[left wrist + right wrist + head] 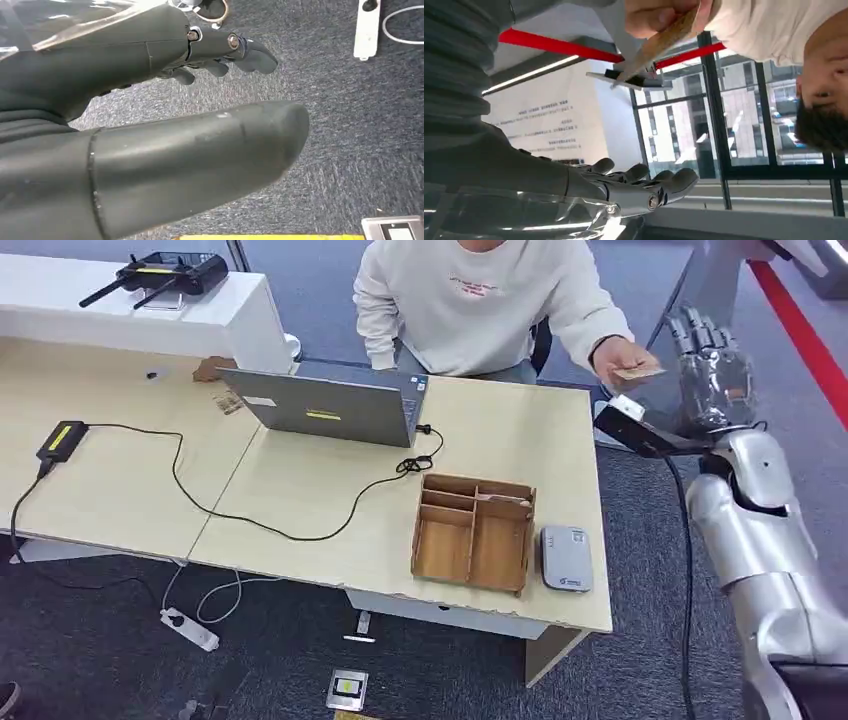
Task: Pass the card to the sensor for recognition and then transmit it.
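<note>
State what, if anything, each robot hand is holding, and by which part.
Neither holds anything. The right hand is raised, open and empty; the card is pinched at one end by the person's hand. The left hand is empty.

One person (480, 300) sits behind the bench (300, 510), holding one card (637, 372). I count one laptop (325, 405), one wooden tray (473, 532) with several compartments, one grey sensor (566, 558) beside it, and one black box (62, 439) on a cable. One power strip (190, 629) lies on the floor. Two robot hands: right robot hand (712, 370), left robot hand (150, 100)
</note>
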You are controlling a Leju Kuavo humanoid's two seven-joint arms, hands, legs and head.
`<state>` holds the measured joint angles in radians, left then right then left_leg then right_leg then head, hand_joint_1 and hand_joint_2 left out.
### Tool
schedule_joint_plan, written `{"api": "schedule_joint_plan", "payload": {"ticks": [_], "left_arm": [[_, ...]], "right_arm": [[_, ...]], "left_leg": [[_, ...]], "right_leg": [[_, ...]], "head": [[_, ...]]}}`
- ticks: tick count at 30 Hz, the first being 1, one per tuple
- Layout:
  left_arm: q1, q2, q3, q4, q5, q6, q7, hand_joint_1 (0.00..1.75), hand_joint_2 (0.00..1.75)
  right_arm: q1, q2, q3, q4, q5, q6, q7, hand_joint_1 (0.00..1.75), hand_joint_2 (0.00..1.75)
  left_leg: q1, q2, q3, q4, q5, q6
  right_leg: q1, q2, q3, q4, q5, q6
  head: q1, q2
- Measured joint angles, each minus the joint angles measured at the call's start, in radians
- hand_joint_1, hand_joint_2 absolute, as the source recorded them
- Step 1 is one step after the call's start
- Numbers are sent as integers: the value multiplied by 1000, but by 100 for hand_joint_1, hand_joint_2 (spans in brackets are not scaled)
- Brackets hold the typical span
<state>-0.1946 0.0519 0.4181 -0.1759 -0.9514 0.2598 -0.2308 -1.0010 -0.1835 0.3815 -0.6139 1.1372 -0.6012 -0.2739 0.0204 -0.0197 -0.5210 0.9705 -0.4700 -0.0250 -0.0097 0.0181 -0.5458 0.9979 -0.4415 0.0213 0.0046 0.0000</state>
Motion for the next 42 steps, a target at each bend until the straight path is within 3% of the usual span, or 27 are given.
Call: {"api": "schedule_joint_plan", "payload": {"ticks": [9,17,18,19,42], "left_arm": [[1,3,-9,0,5,-1,3,0,0],[2,5,-22,0,6,-5,-1,0,0],[2,6,-24,0,6,-6,-1,0,0],[2,7,-25,0,7,-6,-1,0,0],[11,8,-63,0,9,4,-17,0,0]], "right_arm": [[-20,19,21,81,-18,64,0,0,175],[-21,29,27,115,-29,80,3,2,175],[-22,29,27,117,-34,81,3,150,175],[-23,29,27,120,-40,82,3,175,175],[-24,9,27,121,-117,100,-4,175,175]], "left_leg": [[0,0,0,0,0,0],[0,0,0,0,0,0],[0,0,0,0,0,0],[0,0,0,0,0,0],[0,0,0,0,0,0]], "right_leg": [[0,0,0,0,0,0],[0,0,0,0,0,0],[0,0,0,0,0,0],[0,0,0,0,0,0],[0,0,0,0,0,0]], "head": [[0,0],[0,0],[0,0],[0,0],[0,0]]}}
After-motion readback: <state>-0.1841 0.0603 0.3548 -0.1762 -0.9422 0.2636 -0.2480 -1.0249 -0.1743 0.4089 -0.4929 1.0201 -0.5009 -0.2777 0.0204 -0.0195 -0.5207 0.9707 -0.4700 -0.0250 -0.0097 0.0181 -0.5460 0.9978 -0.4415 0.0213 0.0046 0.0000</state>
